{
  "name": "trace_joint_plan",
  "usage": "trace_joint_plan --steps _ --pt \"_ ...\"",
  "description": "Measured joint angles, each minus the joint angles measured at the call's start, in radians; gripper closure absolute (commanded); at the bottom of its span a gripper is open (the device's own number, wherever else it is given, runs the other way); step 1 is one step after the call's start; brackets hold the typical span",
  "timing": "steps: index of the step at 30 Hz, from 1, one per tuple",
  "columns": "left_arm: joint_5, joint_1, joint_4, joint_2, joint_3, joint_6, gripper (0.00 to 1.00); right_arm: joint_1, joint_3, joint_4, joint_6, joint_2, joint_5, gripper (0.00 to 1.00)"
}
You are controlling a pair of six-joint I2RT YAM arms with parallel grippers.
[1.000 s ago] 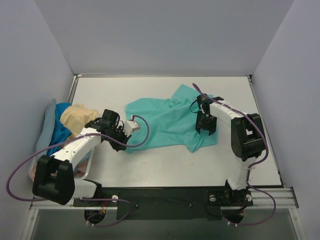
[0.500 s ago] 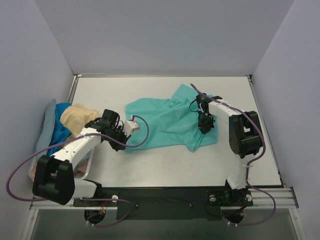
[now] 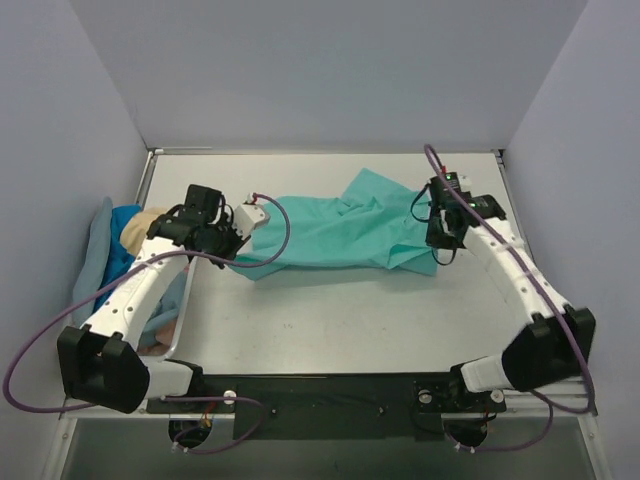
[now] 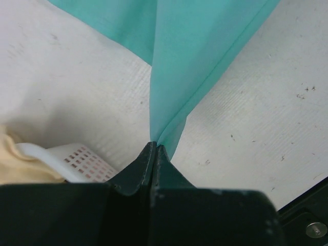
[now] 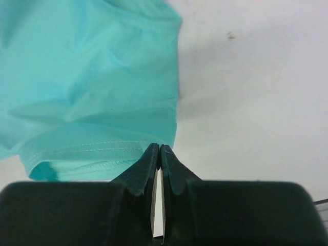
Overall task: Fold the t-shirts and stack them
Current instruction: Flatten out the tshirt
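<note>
Here, teal-green t-shirt [image 3: 340, 233] between left end effector [image 4: 155, 148] and right end effector [image 5: 158, 150], both tight on it.

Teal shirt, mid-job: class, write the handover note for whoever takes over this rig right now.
Left tool: shut on the teal shirt, left end.
Right tool: shut on its right hem.
Shirt stretched between them over the table, unfolded.
Other shirts heaped in the bin at left.
Done: nothing folded or stacked.
Left: fold every shirt, then stack.
</note>
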Motion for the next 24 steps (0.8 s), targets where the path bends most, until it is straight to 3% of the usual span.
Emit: trace_joint_plan --steps 5,11,16,24 --pt "-0.010 0.010 -0.125 -0.048 0.180 0.018 1.00 -0.007 0.076 -0.097 -0.020 -0.309 0.041 1.00" --pt "-0.012 0.011 -0.249 -0.063 0.517 0.048 1.00 -0.006 0.333 -0.198 -0.069 -0.491 0.057 1.00" --pt "0.037 0.011 -0.323 -0.098 0.762 0.094 1.00 -0.006 0.615 -0.275 -0.119 -0.523 0.051 1.00" --pt "0.014 0.011 -0.352 -0.071 1.015 0.082 1.00 -0.006 0.944 -0.317 -0.203 -0.457 0.022 1.00"
